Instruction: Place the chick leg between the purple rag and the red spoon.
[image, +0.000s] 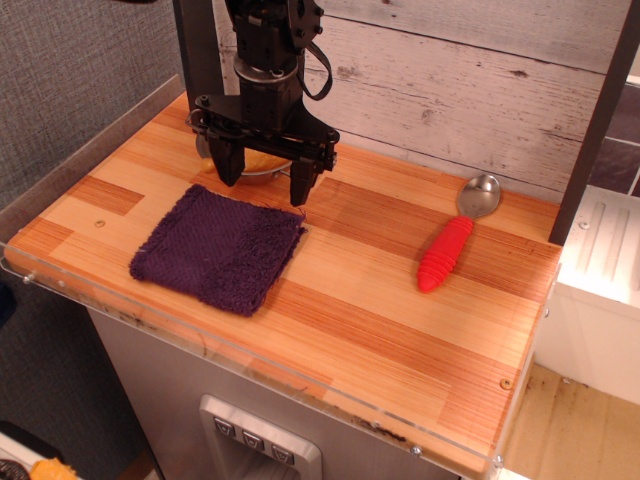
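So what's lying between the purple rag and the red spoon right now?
Nothing: only bare wooden tabletop shows between the purple rag and the red spoon in this single view.

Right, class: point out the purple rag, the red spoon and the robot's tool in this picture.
purple rag (218, 248): the camera view, middle of the cloth.
red spoon (446, 253): the camera view, on the ribbed red handle.
tool (264, 172): the camera view, midway between the two black fingertips.

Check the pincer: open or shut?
Open. The pincer hangs with its two fingers spread apart, and a yellow-orange thing shows through the gap.
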